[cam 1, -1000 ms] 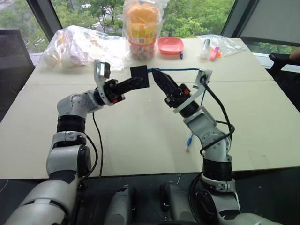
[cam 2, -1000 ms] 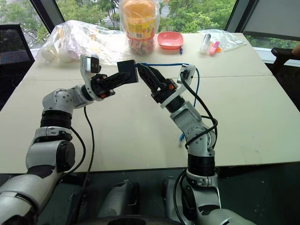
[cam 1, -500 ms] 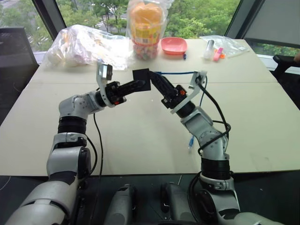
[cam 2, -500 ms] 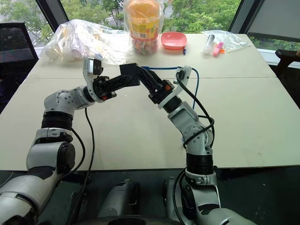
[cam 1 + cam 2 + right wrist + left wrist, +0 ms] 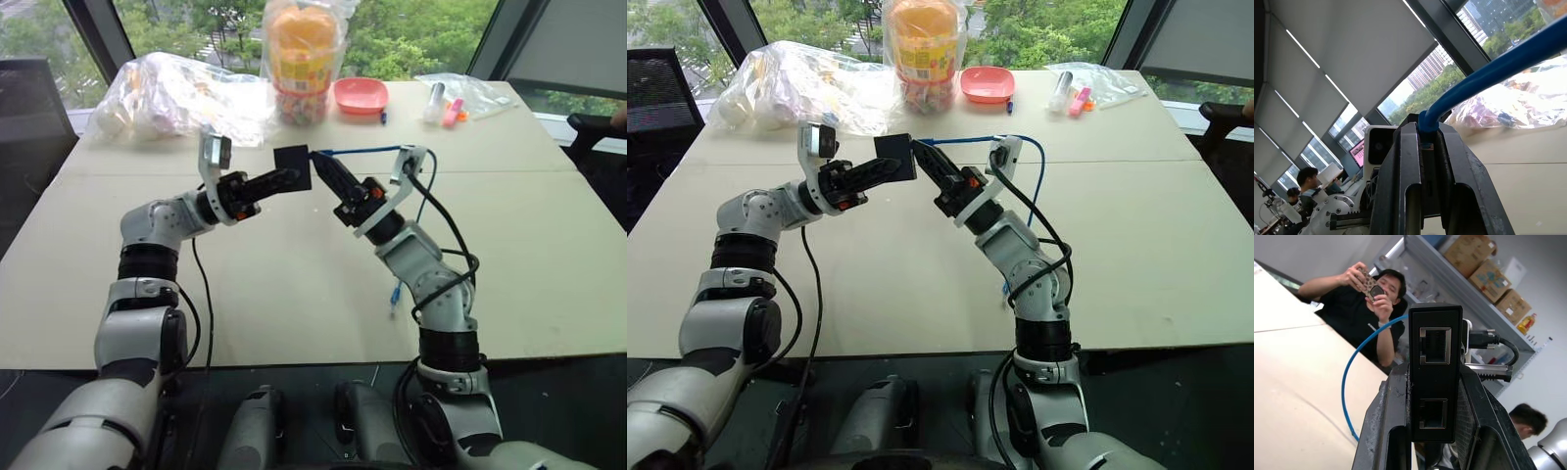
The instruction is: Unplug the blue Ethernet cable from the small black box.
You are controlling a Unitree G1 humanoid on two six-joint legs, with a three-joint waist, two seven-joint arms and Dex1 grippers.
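Right wrist view: right gripper [image 5: 1422, 147] pinched on the blue cable [image 5: 1488, 68] right at its plug end. Left eye view: small black box [image 5: 293, 161] clamped in the left gripper [image 5: 287, 176], raised above the table [image 5: 294, 284], plug still seated, cable arcing over the right wrist and hanging down to the table. Likely trouble: latch tab not pressed, so pulling drags the box askew or out of the left gripper. Also possible: pads sliding along the cable jacket, or cable snagging on the right wrist camera mount [image 5: 411, 162].
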